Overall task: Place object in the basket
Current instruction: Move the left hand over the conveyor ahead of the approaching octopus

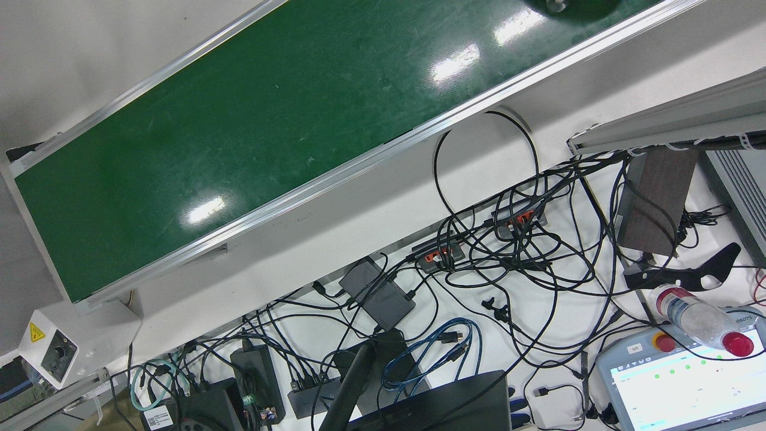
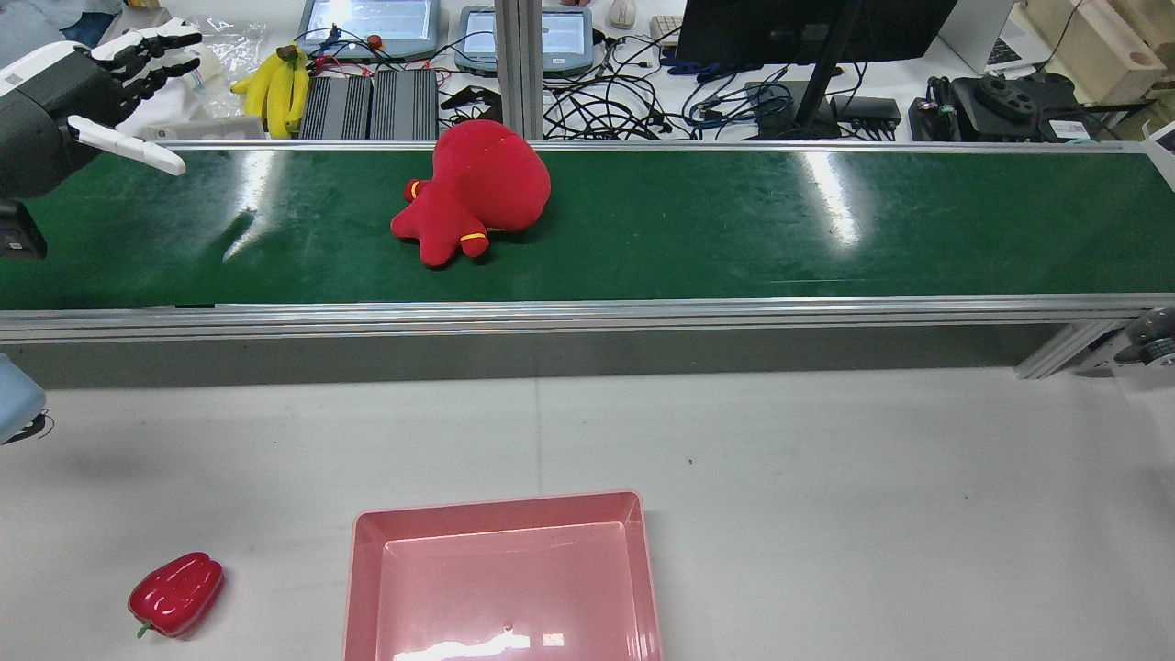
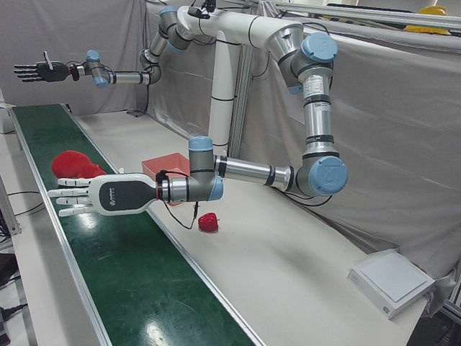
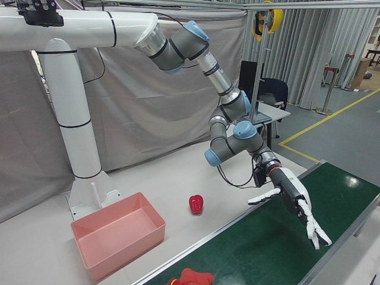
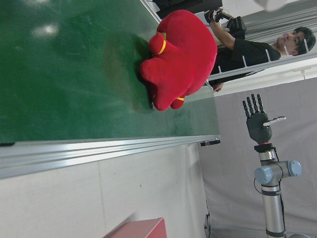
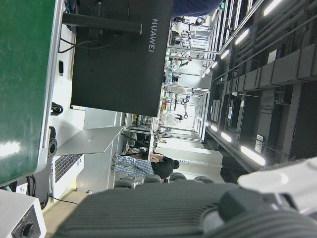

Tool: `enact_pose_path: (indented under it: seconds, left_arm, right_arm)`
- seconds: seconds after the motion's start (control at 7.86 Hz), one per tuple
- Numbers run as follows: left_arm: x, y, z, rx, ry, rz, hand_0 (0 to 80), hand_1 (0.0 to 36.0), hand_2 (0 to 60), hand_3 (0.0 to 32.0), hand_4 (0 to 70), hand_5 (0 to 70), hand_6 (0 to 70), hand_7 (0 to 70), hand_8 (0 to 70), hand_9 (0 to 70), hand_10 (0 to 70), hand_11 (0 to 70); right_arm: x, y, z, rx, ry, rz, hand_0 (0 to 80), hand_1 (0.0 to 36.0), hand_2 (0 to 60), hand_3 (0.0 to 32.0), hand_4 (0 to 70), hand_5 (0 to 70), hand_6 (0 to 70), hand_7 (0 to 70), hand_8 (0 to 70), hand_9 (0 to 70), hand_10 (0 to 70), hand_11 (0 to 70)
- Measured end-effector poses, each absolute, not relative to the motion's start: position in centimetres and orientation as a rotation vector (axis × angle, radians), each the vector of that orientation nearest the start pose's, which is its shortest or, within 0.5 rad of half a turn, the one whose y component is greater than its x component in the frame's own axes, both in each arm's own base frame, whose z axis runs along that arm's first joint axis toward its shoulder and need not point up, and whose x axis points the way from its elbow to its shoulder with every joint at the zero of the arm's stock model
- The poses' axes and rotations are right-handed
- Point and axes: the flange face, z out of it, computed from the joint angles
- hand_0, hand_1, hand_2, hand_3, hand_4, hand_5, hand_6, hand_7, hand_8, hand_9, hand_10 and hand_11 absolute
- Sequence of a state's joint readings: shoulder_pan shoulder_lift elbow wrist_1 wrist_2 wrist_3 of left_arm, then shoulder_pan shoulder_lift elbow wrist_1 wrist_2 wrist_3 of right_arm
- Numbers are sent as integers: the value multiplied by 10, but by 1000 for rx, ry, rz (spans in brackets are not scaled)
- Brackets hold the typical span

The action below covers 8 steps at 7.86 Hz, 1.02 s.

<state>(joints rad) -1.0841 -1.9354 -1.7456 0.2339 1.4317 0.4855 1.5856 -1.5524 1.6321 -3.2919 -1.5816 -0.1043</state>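
Note:
A red plush toy (image 2: pixel 473 193) lies on the green conveyor belt (image 2: pixel 734 229), also seen in the left hand view (image 5: pixel 181 57) and low in the right-front view (image 4: pixel 190 277). My left hand (image 2: pixel 92 83) hovers open over the belt, to the toy's left in the rear view and apart from it; it also shows in both corner views (image 3: pixel 86 194) (image 4: pixel 297 205). My right hand (image 3: pixel 39 71) is raised high past the belt's far end, open and holding nothing (image 5: pixel 257 116). The pink basket (image 2: pixel 633 551) stands on the grey table, with nothing visible inside.
A red bell pepper (image 2: pixel 174 595) lies on the table left of the basket (image 3: pixel 209 222). Behind the belt stands a desk with cables, tablets, a monitor (image 2: pixel 808 28) and bananas (image 2: pixel 275 87). A person (image 5: pixel 257 47) stands beyond the belt.

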Motion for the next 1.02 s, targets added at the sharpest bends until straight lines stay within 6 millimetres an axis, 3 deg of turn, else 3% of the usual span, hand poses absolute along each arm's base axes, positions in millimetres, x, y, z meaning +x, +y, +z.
enact_pose_path:
  seconds: [0.51,1.02]
  left_arm:
    - [174,-609,420,142,2191,-1483,617,198,0,0,110,173,25,19,80,130,0,0]
    - [174,-608,425,143,2166,-1497,609,196,0,0,111,179,26,21,81,131,0,0]
  right_arm:
    - [140,-489,663,-118,2189,-2350,0,0,0,0,0,0,0,0,0,0,0,0]
    - [140,-489,663,-118,2189,-2350,0,0,0,0,0,0,0,0,0,0,0,0]
